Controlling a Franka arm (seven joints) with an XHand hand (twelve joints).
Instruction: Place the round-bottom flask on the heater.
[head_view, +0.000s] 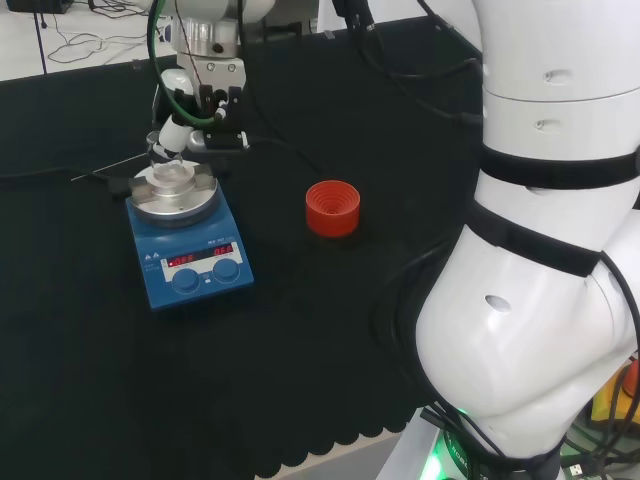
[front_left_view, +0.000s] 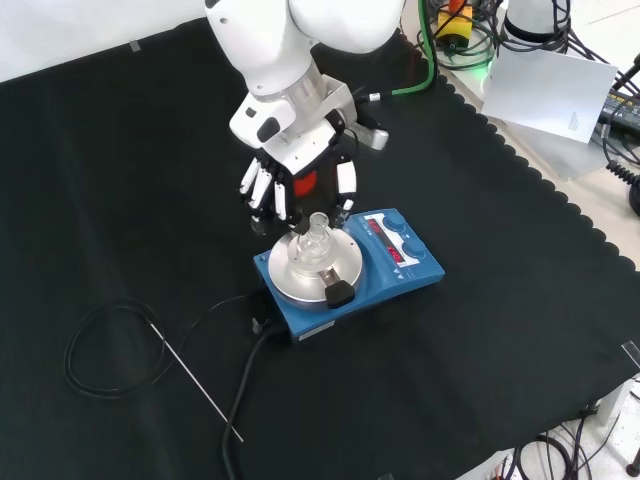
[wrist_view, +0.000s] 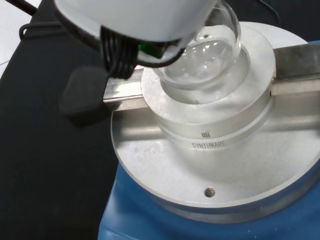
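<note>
Flask handling, by view.

Head view: the round-bottom flask (head_view: 172, 176) sits on the metal block (head_view: 175, 190) atop the blue heater (head_view: 190, 250). The hand (head_view: 175, 135) hangs directly behind and above the flask. The finger state cannot be read here. A red ribbed stand (head_view: 332, 208) stands empty on the table (head_view: 330, 340), well to the right of the heater.

Front view: the flask (front_left_view: 313, 243) stands upright, neck up, in the middle of the block (front_left_view: 310, 268). The hand (front_left_view: 300, 185) is just behind and above the flask. Its fingers (front_left_view: 262, 190) hang down nearly straight and spread apart. They do not curl round the glass, and whether any fingertip touches the neck cannot be told. A loose cable (front_left_view: 110, 350) and a thin rod (front_left_view: 195, 375) lie on the table to the left of the heater.

Wrist view: the bulb (wrist_view: 202, 57) rests in the round recess of the block (wrist_view: 215, 130).

Handling judgement: the flask is clear glass, so likely light, rigid, smooth and breakable. The round bottom cannot stand alone, so it needs the recess or the stand. The neck is the preferred grip point, pinched from both sides. The bulb is slippery and offers no edge. Knocks against the metal block should be avoided.
</note>
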